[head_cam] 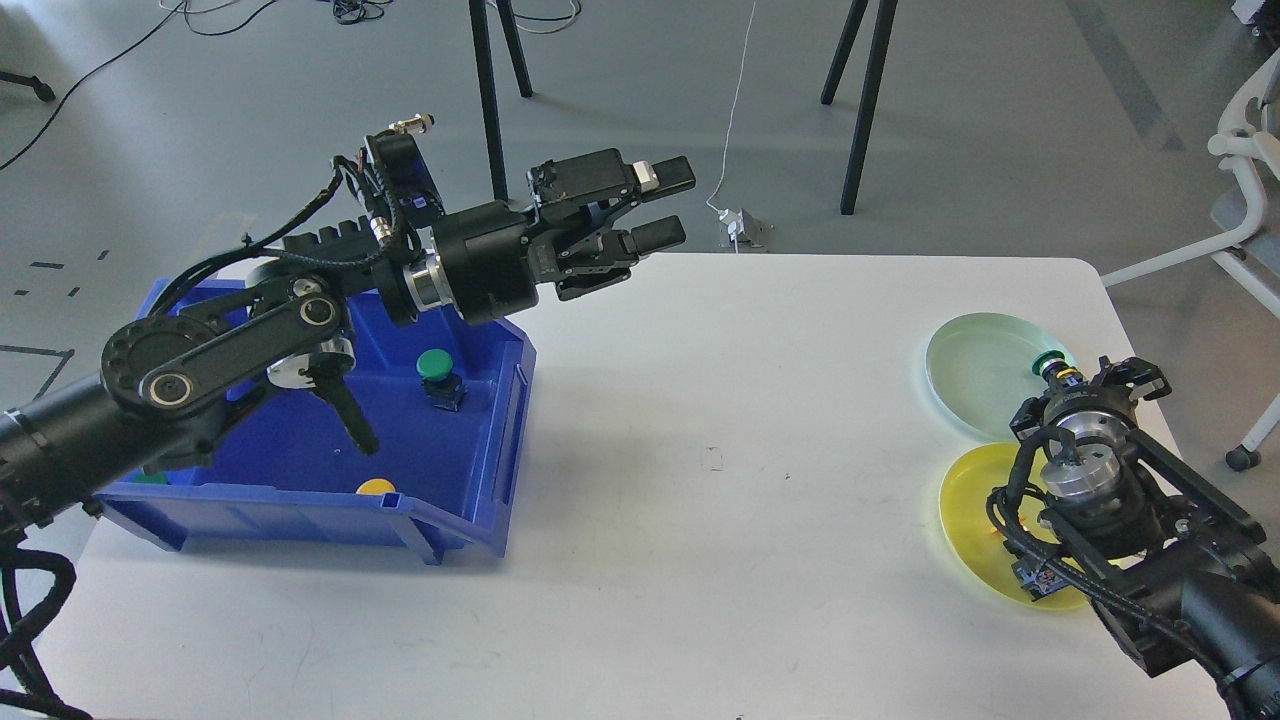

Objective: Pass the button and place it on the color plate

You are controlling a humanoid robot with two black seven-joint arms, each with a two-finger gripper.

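My right gripper [1060, 377] is shut on a green-capped button [1047, 362] and holds it low over the right edge of the pale green plate [975, 365]. The yellow plate [968, 498] lies just in front of it. A button on it is mostly hidden behind my right arm, and only its dark body [1033, 580] and a bit of its orange cap show. My left gripper [662, 206] is open and empty, raised above the table's far edge, right of the blue bin [470, 500]. The bin holds a green button [434, 366] and a yellow button [376, 487].
Both plates sit near the table's right edge [1120, 300]. The blue bin takes up the left side of the table, and my left arm crosses over it. Black stand legs [860, 110] and a white chair [1245, 150] stand on the floor beyond the table.
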